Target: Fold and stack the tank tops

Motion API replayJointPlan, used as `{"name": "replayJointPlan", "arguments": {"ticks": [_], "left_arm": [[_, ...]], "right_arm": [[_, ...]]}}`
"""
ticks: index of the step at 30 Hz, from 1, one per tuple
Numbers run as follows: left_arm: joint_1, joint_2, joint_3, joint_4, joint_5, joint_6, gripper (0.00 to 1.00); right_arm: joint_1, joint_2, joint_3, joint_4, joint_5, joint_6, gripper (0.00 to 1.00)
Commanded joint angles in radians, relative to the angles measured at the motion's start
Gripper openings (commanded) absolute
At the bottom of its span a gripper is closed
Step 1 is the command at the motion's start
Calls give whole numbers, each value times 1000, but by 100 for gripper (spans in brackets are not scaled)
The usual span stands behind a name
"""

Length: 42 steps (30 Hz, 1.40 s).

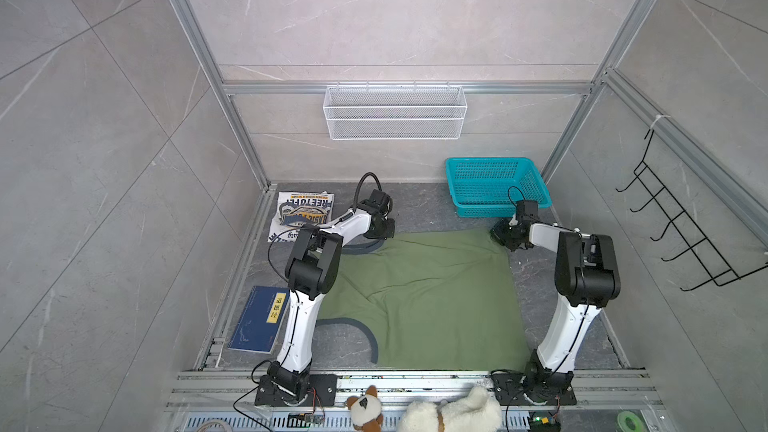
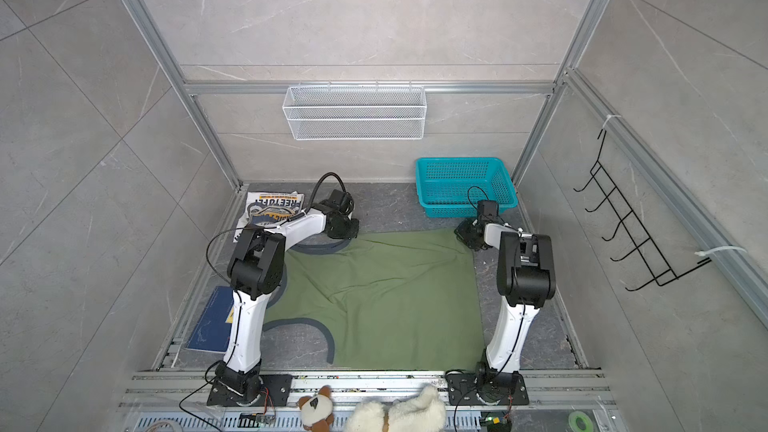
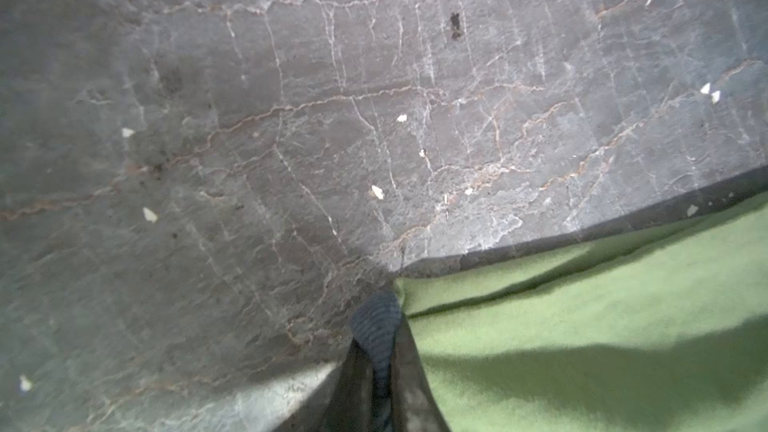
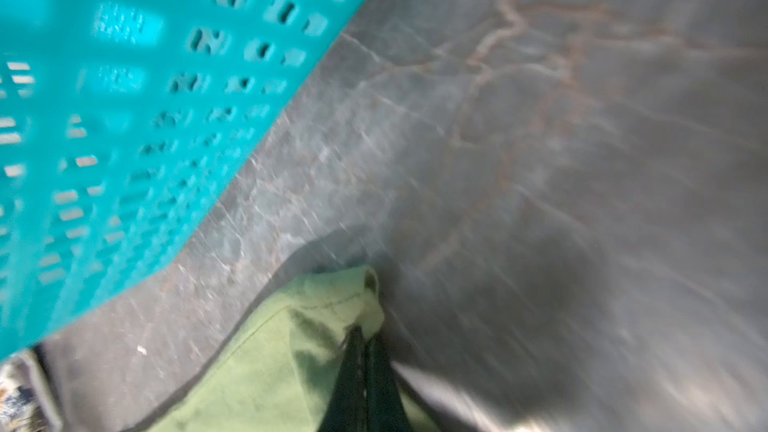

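Step in hand, by my reading: first fold of the olive green tank top [image 1: 424, 292], spread flat over the middle of the bench [image 1: 419, 205], no print showing, lightly creased, navy-trimmed straps toward the left edge. Left gripper [image 3: 376, 351] fingers pinch the navy ribbed trim of the far strap; right gripper [image 4: 365, 363] fingers pinch the far hem corner, near the teal basket [image 1: 496, 187]. Next move probably calls for lifting both points together and carrying the far edge to the near edge, cloth taut; the white tank top [image 1: 301, 214] lies folded at the far left corner.

White links [image 1: 297, 326], black joints [image 1: 309, 263] (black cables [image 1: 365, 178] looped).
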Motion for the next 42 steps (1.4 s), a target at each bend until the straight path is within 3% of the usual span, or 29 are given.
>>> {"name": "replayJointPlan", "arguments": {"ticks": [1, 16, 24, 37, 42], "left_arm": [[4, -109, -29, 42, -13, -16, 0], [4, -229, -97, 166, -61, -12, 0], [-5, -244, -79, 129, -78, 49, 0], [-88, -519, -463, 344, -36, 83, 0], [-124, -607, -571, 362, -52, 87, 0]], "right_arm": [[5, -106, -35, 3, 87, -34, 0], [3, -197, -7, -31, 175, -78, 0], [2, -244, -13, -40, 180, -80, 0], [-10, -471, -275, -40, 101, -29, 0], [-14, -594, -374, -78, 130, -3, 0]]}}
